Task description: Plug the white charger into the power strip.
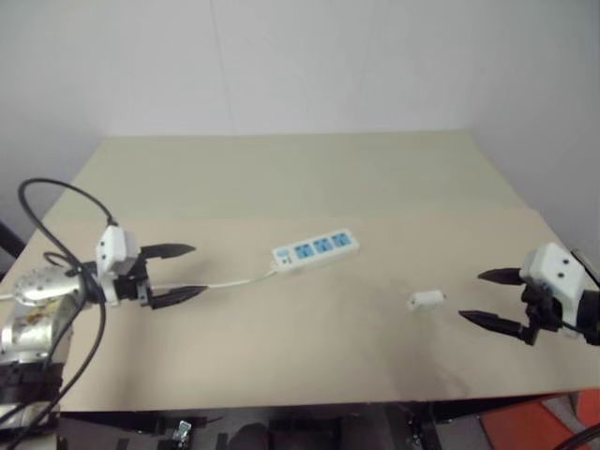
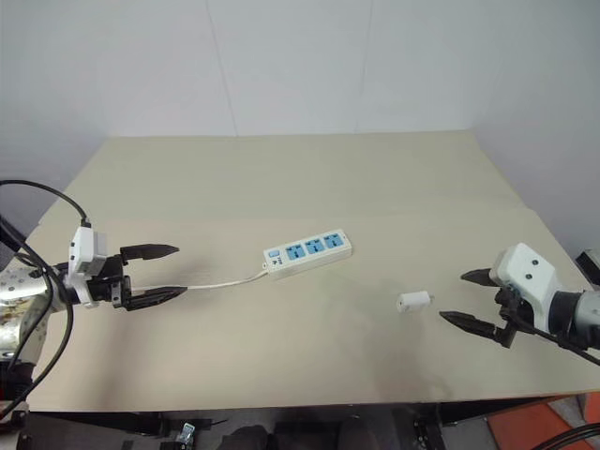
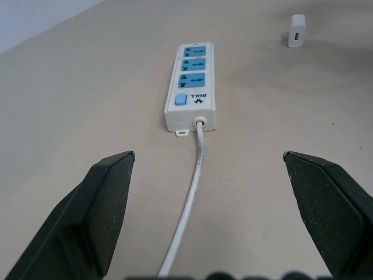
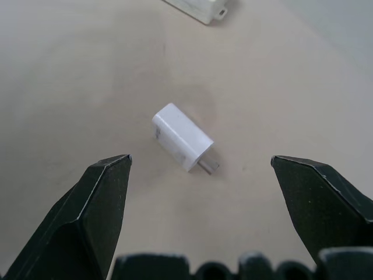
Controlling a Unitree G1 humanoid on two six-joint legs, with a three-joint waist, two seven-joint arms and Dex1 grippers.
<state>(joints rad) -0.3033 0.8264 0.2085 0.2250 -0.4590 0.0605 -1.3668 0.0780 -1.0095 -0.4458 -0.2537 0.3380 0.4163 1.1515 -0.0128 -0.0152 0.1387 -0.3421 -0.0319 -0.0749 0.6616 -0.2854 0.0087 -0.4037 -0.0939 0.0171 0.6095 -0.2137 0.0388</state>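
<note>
the left gripper (image 1: 187, 272) is held spread wide and empty above the desk (image 1: 281, 178), with the thin white cord (image 3: 191, 204) running out between its two black fingers. straight ahead of it, a little way off, the power strip (image 1: 316, 249) is laid flat: a long white plastic bar with three blue outlet faces, a small blue switch at the near end and rounded edges. the desk surface is seen as a pale beige, smooth and matte sheet. further right, the white charger (image 2: 413, 302) is found lying on its side, just ahead of the right gripper (image 2: 459, 297) and well apart from the strip; it is a small glossy rounded block with short metal prongs (image 4: 208, 165) at one end. the right gripper is likewise released and empty, its tapered black fingers framing the charger in the wrist view.

the step in hand is judged to be the pick-up of the charger. the fingers are best closed on the block's flat sides, clear of the prongs, since so small and slick a piece could be tipped or squirted out. the strip may need to be steadied by the left gripper.
</note>
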